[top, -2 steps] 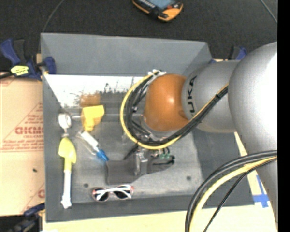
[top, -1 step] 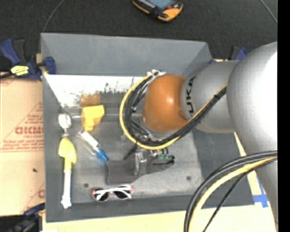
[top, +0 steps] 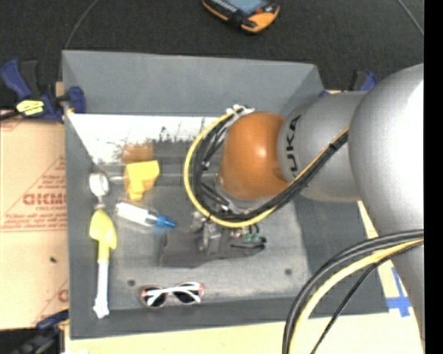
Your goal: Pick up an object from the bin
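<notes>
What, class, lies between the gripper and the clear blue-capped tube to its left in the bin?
Nothing visible. Only bare bin floor and shadow separate the gripper from the clear blue-capped tube. The yellow block lies beyond the tube and the white-framed sunglasses nearer the front wall, both off that line.

Bright light; sheen on orange cover (top: 252, 157); shadow beside gripper (top: 210, 236).
</notes>
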Robot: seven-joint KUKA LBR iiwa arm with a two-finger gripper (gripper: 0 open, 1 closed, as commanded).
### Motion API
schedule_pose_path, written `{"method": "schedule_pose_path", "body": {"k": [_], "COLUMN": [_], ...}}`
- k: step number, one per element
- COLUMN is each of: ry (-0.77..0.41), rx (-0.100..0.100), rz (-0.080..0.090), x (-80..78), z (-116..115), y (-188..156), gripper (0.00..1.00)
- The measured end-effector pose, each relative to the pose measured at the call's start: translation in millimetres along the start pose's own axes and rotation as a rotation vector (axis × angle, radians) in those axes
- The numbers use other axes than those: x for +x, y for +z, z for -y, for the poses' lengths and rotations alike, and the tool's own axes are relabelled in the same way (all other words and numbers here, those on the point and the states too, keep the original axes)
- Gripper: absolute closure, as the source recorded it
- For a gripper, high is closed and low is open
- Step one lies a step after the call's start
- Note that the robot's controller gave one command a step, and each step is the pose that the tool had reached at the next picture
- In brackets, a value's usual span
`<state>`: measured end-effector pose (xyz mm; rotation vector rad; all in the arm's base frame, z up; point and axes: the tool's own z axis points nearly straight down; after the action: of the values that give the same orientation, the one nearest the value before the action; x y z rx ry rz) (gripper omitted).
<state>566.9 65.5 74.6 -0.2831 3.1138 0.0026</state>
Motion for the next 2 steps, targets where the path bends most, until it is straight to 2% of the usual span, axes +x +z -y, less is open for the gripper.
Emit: {"method": "schedule_pose_path", "body": {"k": [2], "ry": [0.001], "rx": [0.000], "rz": [0.000], "x": [0.0], "z": [0.0], "y": [-0.9], "gripper": [1.00]}}
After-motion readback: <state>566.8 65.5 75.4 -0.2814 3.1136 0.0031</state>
